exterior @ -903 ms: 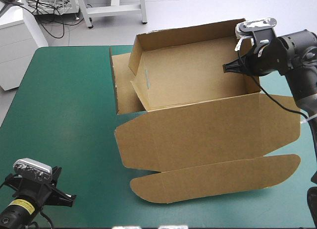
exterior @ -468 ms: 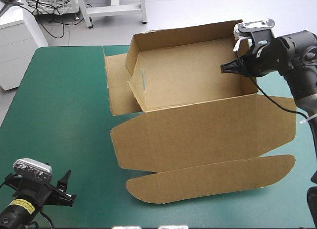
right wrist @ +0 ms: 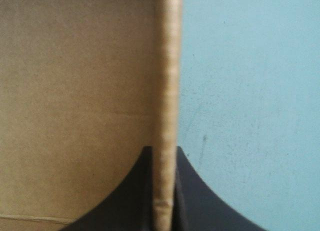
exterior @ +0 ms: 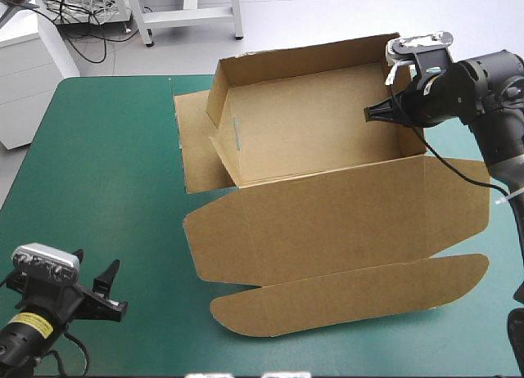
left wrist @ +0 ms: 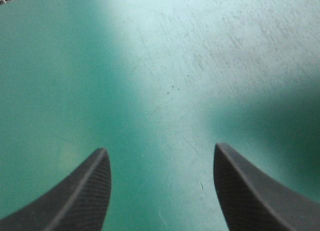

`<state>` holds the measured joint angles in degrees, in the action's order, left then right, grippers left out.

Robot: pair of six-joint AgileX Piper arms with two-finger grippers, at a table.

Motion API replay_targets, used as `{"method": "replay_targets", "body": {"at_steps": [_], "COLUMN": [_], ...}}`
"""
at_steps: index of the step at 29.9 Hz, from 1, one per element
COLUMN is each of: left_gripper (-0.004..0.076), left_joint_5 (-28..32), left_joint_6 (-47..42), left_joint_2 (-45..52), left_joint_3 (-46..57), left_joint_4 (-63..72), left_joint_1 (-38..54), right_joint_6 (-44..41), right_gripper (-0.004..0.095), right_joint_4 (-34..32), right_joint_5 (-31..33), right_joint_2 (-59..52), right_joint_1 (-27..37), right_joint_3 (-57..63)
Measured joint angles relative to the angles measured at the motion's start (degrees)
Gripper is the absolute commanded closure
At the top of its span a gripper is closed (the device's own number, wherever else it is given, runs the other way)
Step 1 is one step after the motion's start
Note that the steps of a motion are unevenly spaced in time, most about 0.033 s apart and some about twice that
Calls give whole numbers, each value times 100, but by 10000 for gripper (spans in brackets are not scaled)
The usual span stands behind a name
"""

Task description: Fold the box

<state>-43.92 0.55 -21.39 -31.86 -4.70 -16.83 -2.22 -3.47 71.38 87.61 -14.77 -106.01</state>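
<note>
High view overlooks the box [exterior: 327, 210]; right wrist, seemingly close, shares it.

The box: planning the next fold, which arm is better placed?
Right. The right gripper is shut on the box at its right wall; the left gripper hangs open over bare teal-green cover, apart from it.

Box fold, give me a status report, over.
Right gripper: jaws shut on box right wall. Left gripper: jaws open, over bare teal-green cover. Box half-formed, lid flat. No obstruction seen.

floor [exterior: 327, 14]: pale grey | white cabinet [exterior: 33, 92] far left | white stand legs [exterior: 190, 16] | cables [exterior: 79, 33]
</note>
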Motion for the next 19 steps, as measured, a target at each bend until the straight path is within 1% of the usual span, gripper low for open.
{"method": "replay_targets", "body": {"at_steps": [3,13,16,19], "left_gripper": [311,311,311,311], "left_joint_5": [-151,-242,-279,-284], "left_joint_6": [-55,-277,-282,-213], "left_joint_2": [-646,-3288,-3976,-4535], "left_joint_3": [-633,-2606,-2989,-3298], "left_joint_4": [-107,-560,-526,-259], "left_joint_1": [0,18,258,772], "right_joint_6": [12,17,17,17], "right_gripper": [928,928,928,928], "right_joint_4": [-1,7,9,13], "right_joint_5": [0,0,0,0], "right_joint_2": [0,0,0,0], "right_joint_1": [0,0,0,0], "right_joint_3": [0,0,0,0]}}
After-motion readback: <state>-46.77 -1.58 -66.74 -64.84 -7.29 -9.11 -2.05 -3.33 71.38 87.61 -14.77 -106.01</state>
